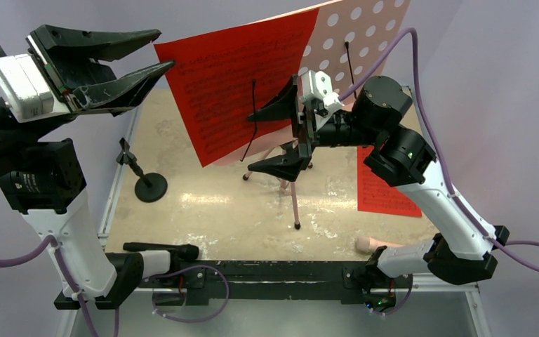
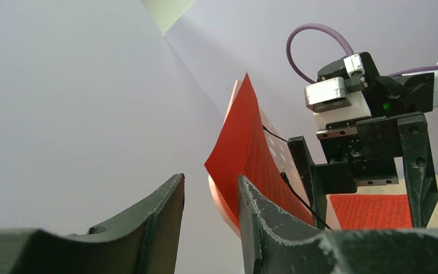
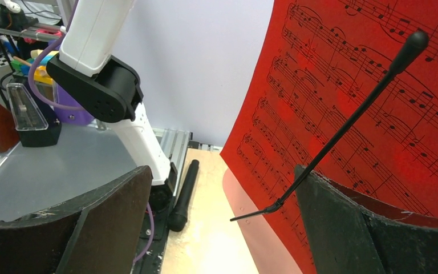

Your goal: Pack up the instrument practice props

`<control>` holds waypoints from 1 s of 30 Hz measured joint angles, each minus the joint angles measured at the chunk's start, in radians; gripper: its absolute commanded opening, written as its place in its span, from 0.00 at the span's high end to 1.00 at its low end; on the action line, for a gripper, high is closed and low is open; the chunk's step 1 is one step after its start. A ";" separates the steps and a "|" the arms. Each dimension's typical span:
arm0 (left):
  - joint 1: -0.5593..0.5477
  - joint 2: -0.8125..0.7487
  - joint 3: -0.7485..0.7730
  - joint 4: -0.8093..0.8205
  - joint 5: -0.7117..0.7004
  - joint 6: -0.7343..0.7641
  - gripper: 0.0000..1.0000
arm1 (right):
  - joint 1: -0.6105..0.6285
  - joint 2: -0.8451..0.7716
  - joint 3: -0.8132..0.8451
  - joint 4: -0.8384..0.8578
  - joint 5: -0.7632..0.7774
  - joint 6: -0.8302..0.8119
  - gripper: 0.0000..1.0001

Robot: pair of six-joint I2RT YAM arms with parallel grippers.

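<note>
The pink music stand stands near the middle of the table on thin tripod legs. A red printed sheet leans on its desk under a black wire holder. A second red sheet lies flat at the right. The peach tube lies by the right arm's base. The black round-base peg stand stands at the left. My left gripper is open and empty, raised beside the sheet's upper left corner. My right gripper is open and empty in front of the sheet's lower part.
A black microphone lies along the near edge by the left arm's base and also shows in the right wrist view. A metronome and other items sit off the table to the left.
</note>
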 measured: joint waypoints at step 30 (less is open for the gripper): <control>0.015 0.089 0.239 0.018 -0.200 0.059 1.00 | 0.007 0.031 0.026 -0.019 0.022 -0.046 0.01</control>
